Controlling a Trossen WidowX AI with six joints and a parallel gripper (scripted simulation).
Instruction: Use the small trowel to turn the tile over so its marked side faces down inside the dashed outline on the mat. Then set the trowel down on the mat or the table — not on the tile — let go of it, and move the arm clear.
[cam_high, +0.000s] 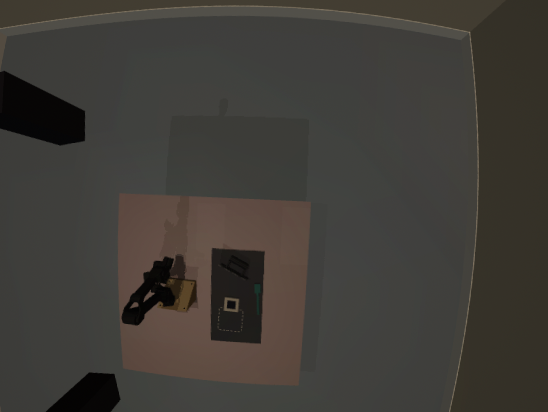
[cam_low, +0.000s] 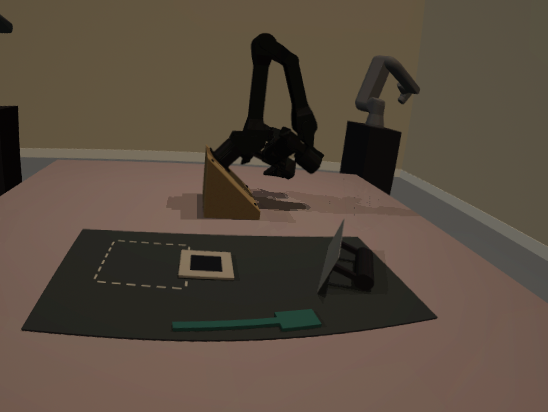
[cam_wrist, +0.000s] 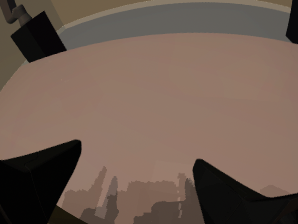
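The tile (cam_high: 231, 304) (cam_low: 206, 263), cream with a dark square on its upper face, lies flat on the dark mat (cam_high: 236, 337) (cam_low: 260, 250). It overlaps one edge of the dashed outline (cam_low: 116, 241). The small trowel (cam_high: 235, 266) (cam_low: 332, 257), a thin grey plate with a black bar handle, rests tilted on its edge at the mat's other end, apart from the tile. My gripper (cam_wrist: 138, 157) is open and empty, with its fingers wide apart in the wrist view. It hangs above the table beside my base, away from the mat.
A green flat-bladed tool (cam_high: 257, 295) (cam_low: 298, 319) lies along the mat's long edge. The wooden wedge (cam_high: 186, 296) (cam_low: 222, 197) under my arm's base stands between the arm and the mat. Dark pedestals (cam_high: 42, 112) (cam_low: 370, 155) (cam_wrist: 39, 37) stand beyond the table (cam_high: 280, 225) (cam_low: 250, 375) (cam_wrist: 150, 100).
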